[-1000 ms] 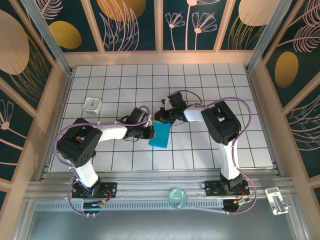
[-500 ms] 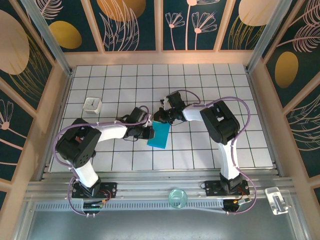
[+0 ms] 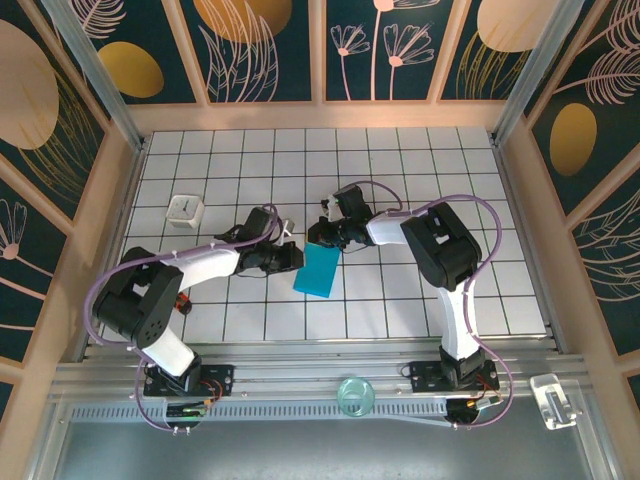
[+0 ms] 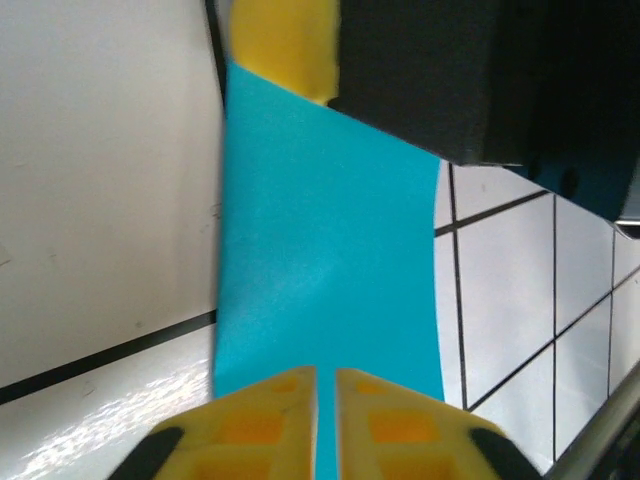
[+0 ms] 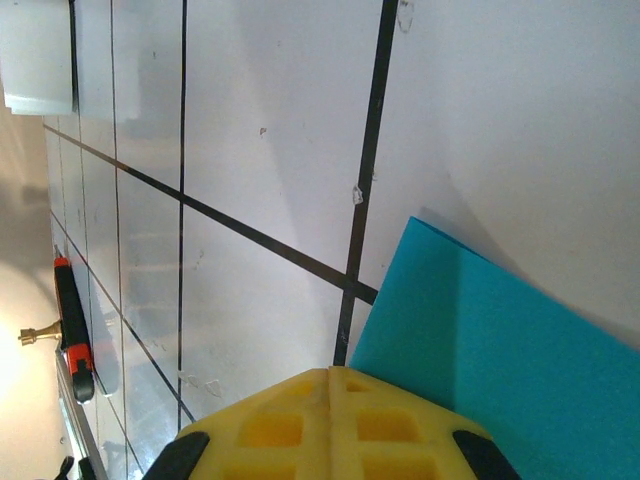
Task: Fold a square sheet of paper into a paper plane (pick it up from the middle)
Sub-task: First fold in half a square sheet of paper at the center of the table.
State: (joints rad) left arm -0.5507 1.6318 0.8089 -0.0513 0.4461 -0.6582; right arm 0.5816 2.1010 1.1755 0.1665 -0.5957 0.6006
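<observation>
Early fold stage. The square sheet of paper (image 3: 318,270) lies as a teal oblong just left of centre on the grid table (image 3: 380,300).
- Left gripper (image 4: 326,378): jaws almost together at the sheet's left edge; touching the sheet or not, cannot tell.
- Right gripper (image 5: 330,375): closed tight at its upper edge.

Judged: creasing the centre fold. Next: press along the crease without dragging the sheet.

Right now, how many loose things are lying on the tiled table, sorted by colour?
Teal: 1, the folded paper
White: 1, the small cube
Red and black: 1, the tool
Total: 3
</observation>
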